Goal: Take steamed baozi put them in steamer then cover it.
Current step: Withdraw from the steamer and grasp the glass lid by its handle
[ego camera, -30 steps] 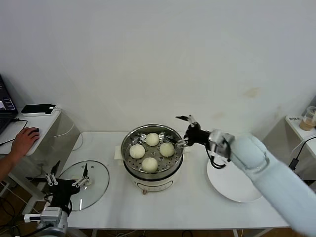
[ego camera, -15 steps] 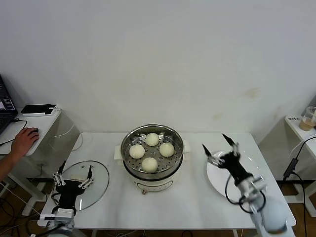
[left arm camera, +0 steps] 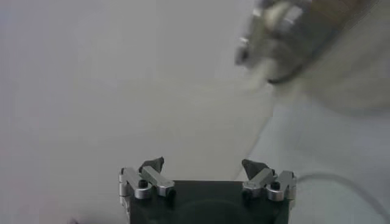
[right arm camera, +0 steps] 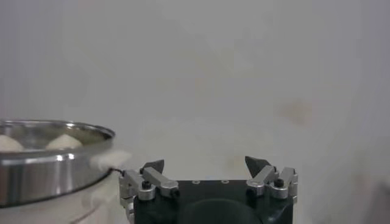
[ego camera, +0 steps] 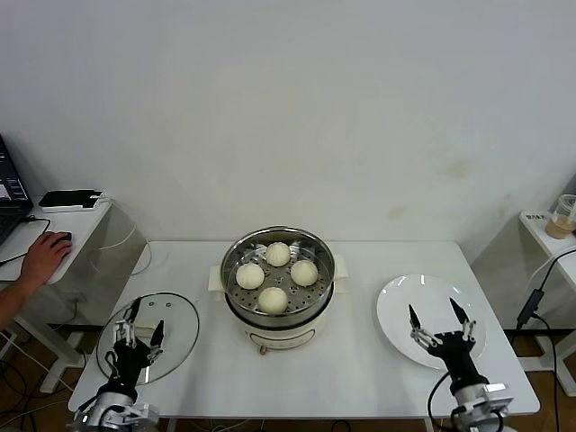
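The steamer (ego camera: 281, 310) stands mid-table, its pot shiny on a cream base. Several white baozi (ego camera: 273, 298) lie on its perforated tray. The cover (ego camera: 180, 324), a clear glass lid, lies flat on the table to the left. My left gripper (ego camera: 137, 331) hovers open over the cover's near part and holds nothing; the left wrist view shows its fingers wide apart (left arm camera: 203, 164). My right gripper (ego camera: 438, 317) stands open and holds nothing over the white plate (ego camera: 423, 290). In the right wrist view (right arm camera: 207, 163) the steamer rim (right arm camera: 55, 152) and a baozi top (right arm camera: 64, 141) show.
A person's hand (ego camera: 45, 256) rests on a mouse on the side desk at far left, next to a laptop. A cup (ego camera: 565, 216) stands on a shelf at far right, with a cable (ego camera: 540, 279) hanging below.
My right arm has drawn back from the steamer's right rim to the table's front, over the plate. My left gripper has shifted slightly right over the cover. Both stayed open.
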